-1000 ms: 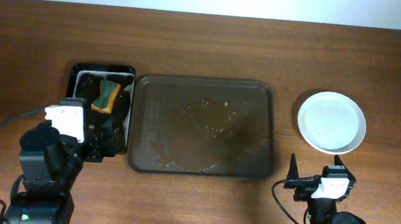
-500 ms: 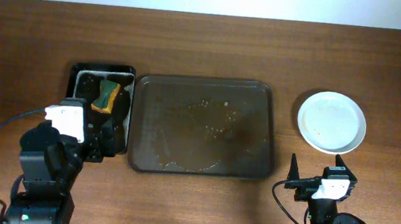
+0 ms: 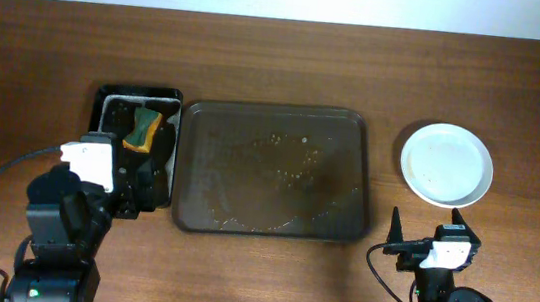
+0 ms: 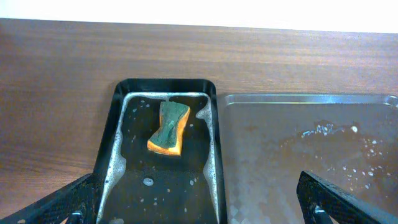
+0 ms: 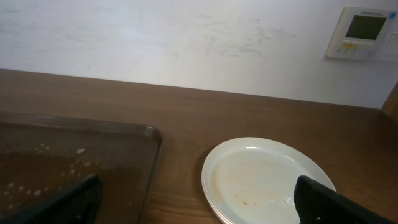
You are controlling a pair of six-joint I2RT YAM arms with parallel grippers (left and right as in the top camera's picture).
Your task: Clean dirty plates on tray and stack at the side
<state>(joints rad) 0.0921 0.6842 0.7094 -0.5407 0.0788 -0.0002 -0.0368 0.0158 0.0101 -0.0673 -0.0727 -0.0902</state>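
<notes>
The round, glossy white plates [image 3: 446,166] are stacked on the wood-grain table [image 3: 289,63]. They lie right of the wet, brown, round-cornered tray [image 3: 221,136] and just beyond the right gripper [image 5: 198,179], whose fingers are spread and empty. The left gripper [image 4: 198,177] is likewise spread empty over a black tray [image 4: 118,118] with a sponge [image 4: 168,127].

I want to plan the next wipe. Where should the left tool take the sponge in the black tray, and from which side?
Grip the sponge across its narrowed middle, coming from straight above: it lies green side up in the black tray, whose raised walls would probably block a sideways approach.
</notes>
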